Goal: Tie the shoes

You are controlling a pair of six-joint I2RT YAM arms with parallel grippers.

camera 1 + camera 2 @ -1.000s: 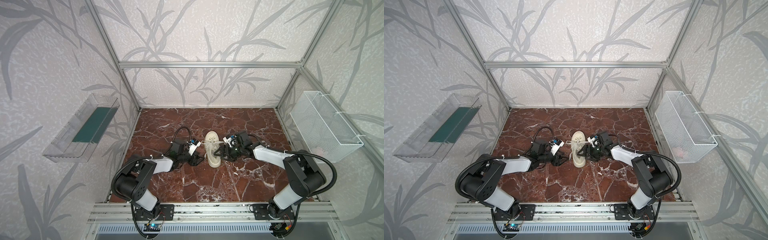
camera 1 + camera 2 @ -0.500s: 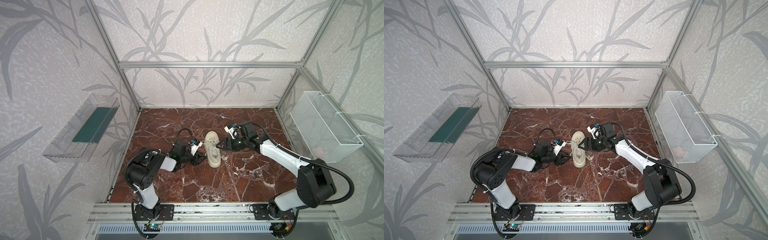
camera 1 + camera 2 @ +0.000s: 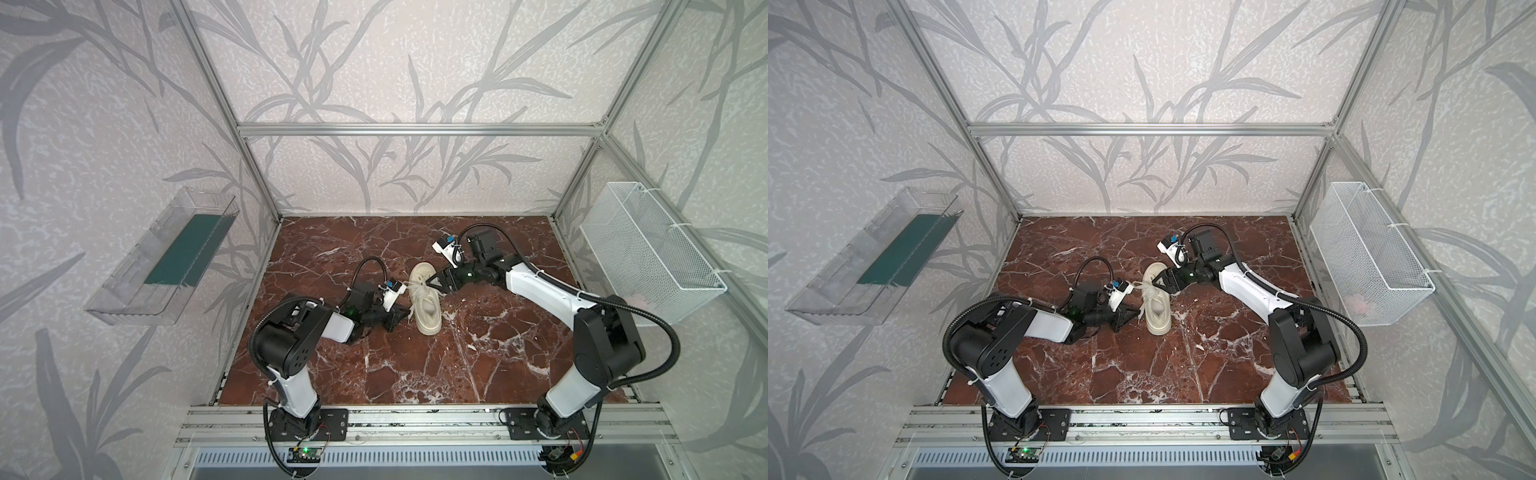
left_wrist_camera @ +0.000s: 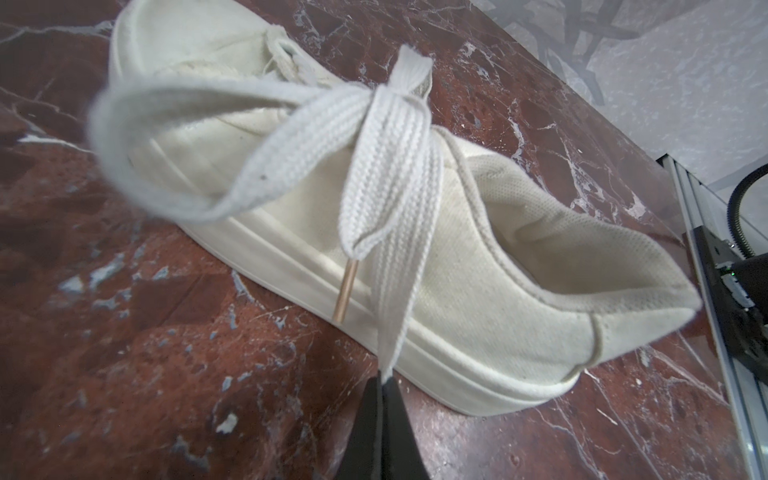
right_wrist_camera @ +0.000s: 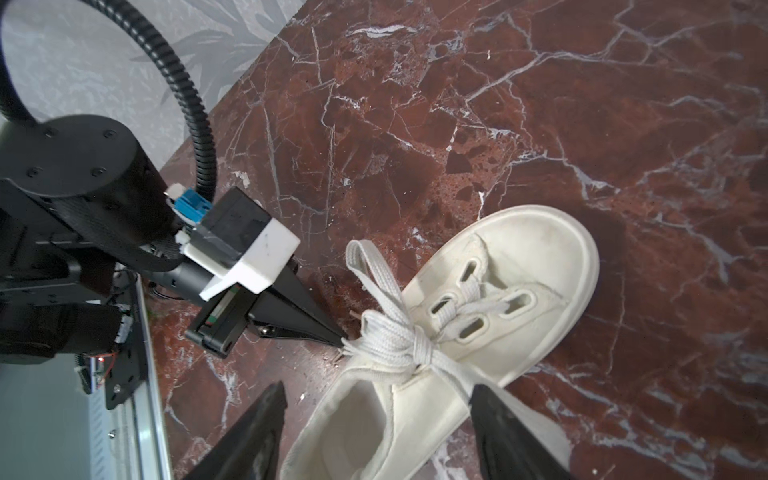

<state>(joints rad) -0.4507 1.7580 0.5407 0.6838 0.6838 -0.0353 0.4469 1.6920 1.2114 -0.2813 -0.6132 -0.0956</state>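
Cream sneaker [image 3: 424,305] is lying mid-table on red marble top [image 3: 415,374]; left gripper [image 4: 382,376] is pinching the lace [image 4: 390,232] end, jaws together; right gripper [image 5: 376,388] is spreading wide, straddling the sneaker.

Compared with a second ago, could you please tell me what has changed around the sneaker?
The left gripper closed its fingers on a lace beside the sneaker. The right gripper, open as before, swung up and toward the back wall and now straddles the sneaker. The sneaker did not move, and the left gripper kept its place beside it.
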